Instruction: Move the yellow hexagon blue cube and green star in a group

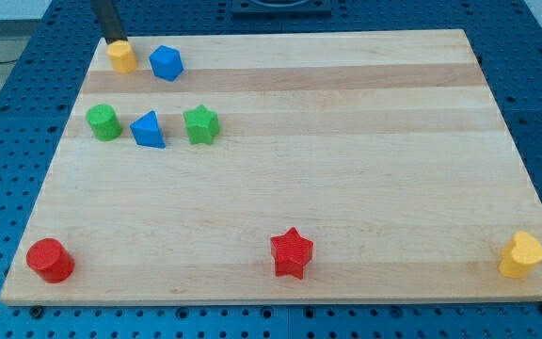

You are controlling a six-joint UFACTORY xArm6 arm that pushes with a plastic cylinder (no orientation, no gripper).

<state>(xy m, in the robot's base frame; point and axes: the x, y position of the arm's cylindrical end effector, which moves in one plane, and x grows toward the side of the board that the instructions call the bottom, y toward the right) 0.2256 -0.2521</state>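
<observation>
The yellow hexagon [120, 56] sits at the board's top left corner. The blue cube [167, 63] lies just to its right, a small gap between them. The green star [201, 123] lies lower, to the right of a blue triangular block [148, 130]. My rod comes down from the view's top edge, and my tip [113, 40] rests at the top left side of the yellow hexagon, touching or nearly touching it.
A green cylinder [103, 122] lies left of the blue triangular block. A red cylinder [49, 261] sits at the bottom left, a red star [292, 252] at the bottom middle, a yellow heart [521, 255] at the bottom right. The wooden board [346, 169] rests on a blue perforated table.
</observation>
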